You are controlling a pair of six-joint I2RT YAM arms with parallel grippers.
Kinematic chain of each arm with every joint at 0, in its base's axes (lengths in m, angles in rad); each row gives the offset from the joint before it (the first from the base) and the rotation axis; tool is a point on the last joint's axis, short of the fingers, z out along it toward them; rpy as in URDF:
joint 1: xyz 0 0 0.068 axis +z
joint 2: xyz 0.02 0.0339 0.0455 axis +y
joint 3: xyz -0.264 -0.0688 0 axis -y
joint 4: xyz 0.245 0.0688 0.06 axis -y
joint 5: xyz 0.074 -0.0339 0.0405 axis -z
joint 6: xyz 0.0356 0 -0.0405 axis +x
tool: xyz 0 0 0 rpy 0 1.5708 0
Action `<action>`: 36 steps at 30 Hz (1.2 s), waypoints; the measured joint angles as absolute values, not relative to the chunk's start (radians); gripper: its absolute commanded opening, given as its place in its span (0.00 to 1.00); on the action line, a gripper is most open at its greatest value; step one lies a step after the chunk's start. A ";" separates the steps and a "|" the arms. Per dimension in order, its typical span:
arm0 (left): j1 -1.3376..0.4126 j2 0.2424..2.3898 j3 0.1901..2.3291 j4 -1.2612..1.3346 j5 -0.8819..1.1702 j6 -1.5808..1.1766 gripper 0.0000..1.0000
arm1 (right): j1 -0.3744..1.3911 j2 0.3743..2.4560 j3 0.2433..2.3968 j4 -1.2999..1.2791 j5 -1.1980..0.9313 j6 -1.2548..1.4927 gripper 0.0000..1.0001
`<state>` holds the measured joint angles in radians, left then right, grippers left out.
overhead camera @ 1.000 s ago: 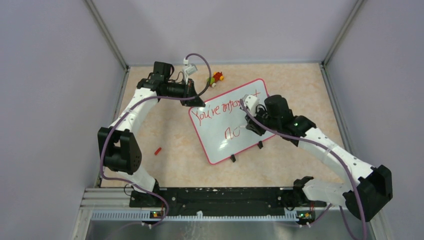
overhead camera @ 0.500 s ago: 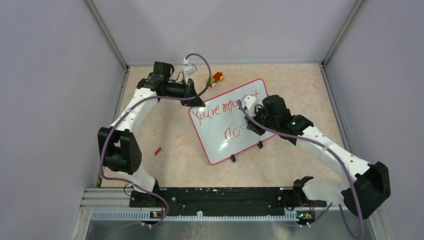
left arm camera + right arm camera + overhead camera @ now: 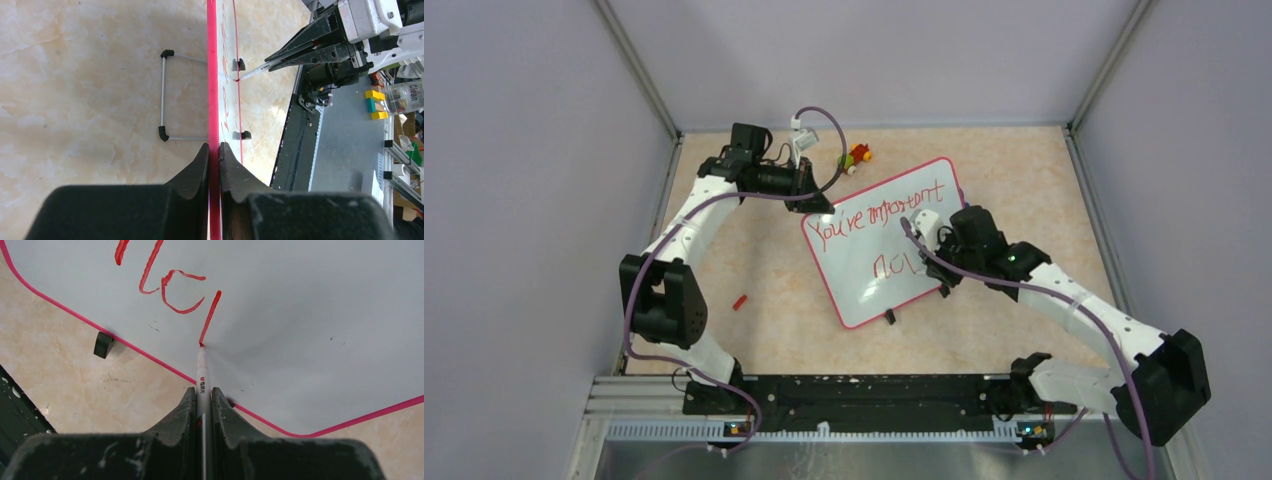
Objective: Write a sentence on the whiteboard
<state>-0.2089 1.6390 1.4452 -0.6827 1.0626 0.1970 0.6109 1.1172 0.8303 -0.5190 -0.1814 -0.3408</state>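
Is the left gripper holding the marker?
No, the left gripper is clamped on the pink rim of the whiteboard, while the marker sits between the fingers of the right gripper.

- You see the whiteboard (image 3: pixel 864 285), glossy white with a pink-red rim, sitting skewed mid-worktop, nearer the far edge.
- The sentence (image 3: pixel 879 212) slants across it in red: "You're important", with shorter strokes below.
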 measured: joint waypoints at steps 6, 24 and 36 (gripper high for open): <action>-0.209 1.639 1.445 -0.683 1.064 0.197 0.12 | 0.608 1.124 0.850 -0.525 -0.170 -0.341 0.00; -0.209 1.639 1.445 -0.682 1.060 0.198 0.12 | 0.566 1.156 0.948 -0.494 -0.162 -0.357 0.00; -0.209 1.639 1.445 -0.682 1.062 0.197 0.12 | 0.566 1.118 0.823 -0.550 -0.178 -0.356 0.00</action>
